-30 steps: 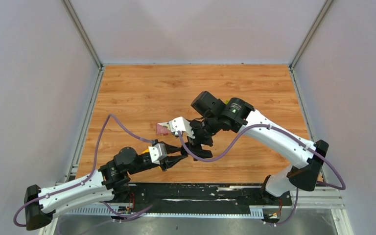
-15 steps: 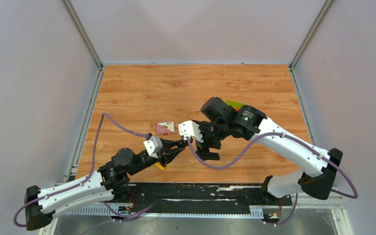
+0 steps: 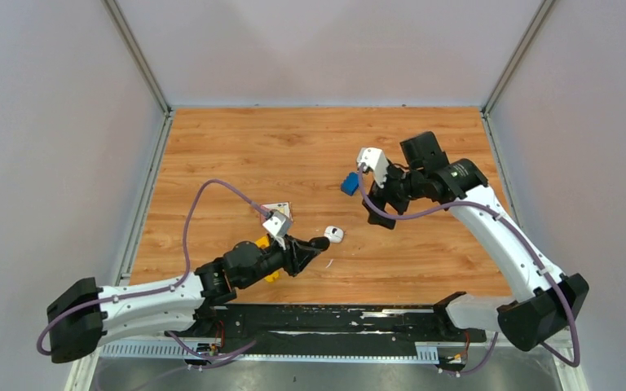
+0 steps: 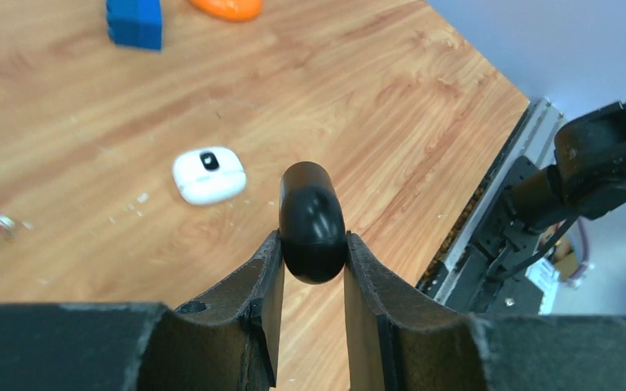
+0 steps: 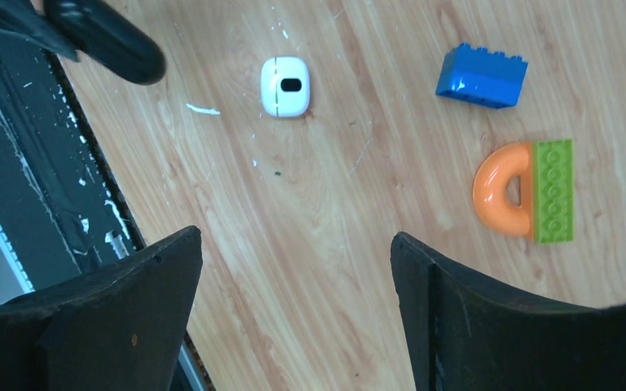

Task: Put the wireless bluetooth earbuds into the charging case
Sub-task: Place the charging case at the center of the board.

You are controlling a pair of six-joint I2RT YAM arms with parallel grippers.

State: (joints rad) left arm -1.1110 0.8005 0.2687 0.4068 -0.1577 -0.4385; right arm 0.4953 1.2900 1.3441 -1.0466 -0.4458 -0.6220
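L gripper (image 4: 313, 244) was pinched on a black rounded capsule (image 4: 312, 216), near the white charging case (image 4: 208, 174), not touching it. Whether it was a bud couldn't be told. R gripper (image 5: 293, 240) was spread wide, empty, well apart. Risk judged: the glossy capsule could be squeezed out of the narrow pinch, or the case nudged off. The table (image 4: 424, 122) edge was close by; open room lay toward the blue block (image 4: 134, 20).

White charging case (image 5: 284, 85): small rounded square with a seam near one edge and a black oval mark on top. Shut, lying flat on the desk (image 4: 424, 122).

Black case (image 4: 312, 224): glossy, capsule-shaped, pinched in the left gripper (image 4: 312, 248), held off the desk near the white one.
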